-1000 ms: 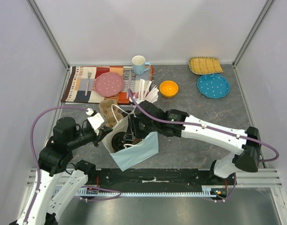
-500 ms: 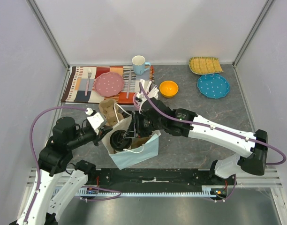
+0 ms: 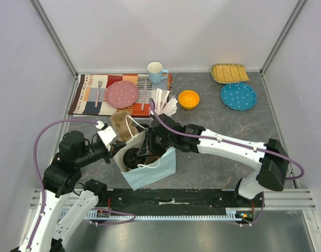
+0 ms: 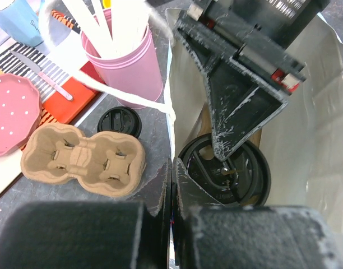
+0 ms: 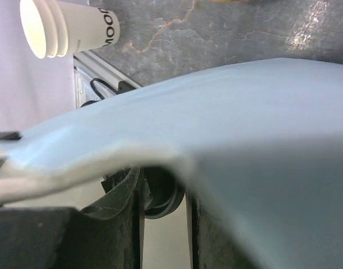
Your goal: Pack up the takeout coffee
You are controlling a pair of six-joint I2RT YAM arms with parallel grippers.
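Observation:
The takeout coffee stands upright inside the light-blue paper bag; only its round black lid shows. My left gripper is shut on the bag's near rim, holding the mouth apart. In the top view it sits at the bag's left corner. My right gripper reaches down into the bag from the back right. One of its fingers points at the lid. Its jaws stand partly open with the lid beyond the tips and something clamped. The bag wall hides most of that view.
Left of the bag lie a cardboard cup carrier and a spare black lid. Behind them stands a pink cup of wooden sticks. Further back are a placemat with a pink plate, a blue mug, an orange bowl and a blue plate.
My right gripper lifted up and back out of the bag mouth, then came down into it again. The coffee moved up and down with it; the left gripper stayed put.

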